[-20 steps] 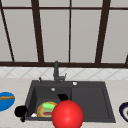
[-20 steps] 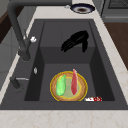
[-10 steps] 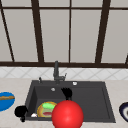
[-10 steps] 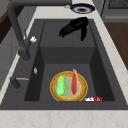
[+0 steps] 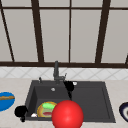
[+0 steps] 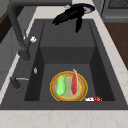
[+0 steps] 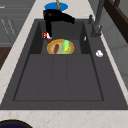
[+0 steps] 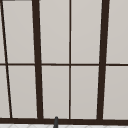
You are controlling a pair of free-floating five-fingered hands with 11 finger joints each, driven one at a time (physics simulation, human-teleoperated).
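Two vegetables, green (image 6: 60, 85) and red (image 6: 74, 81), on plate (image 6: 82, 92) in sink (image 6: 100, 75), right hand (image 6: 67, 16) fingers straight, empty, left hand (image 5: 20, 111) fingers unclear.

Setting, as I see it from my station: a home kitchen, rendered in simulation. Evidence: dark built-in sink (image 5: 95, 110) with one basin and a flat drainboard, set in a pale stone-look counter (image 6: 62, 118); dark swivel faucet (image 5: 56, 71) at the back rim; tiled backsplash (image 5: 22, 73) beneath a large window (image 8: 70, 62) with dark brown frames. Tableware present: a yellow-rimmed plate (image 6: 82, 87) with food in the basin, a blue plate (image 5: 5, 101) and a dark bowl (image 5: 124, 110) on the counter.
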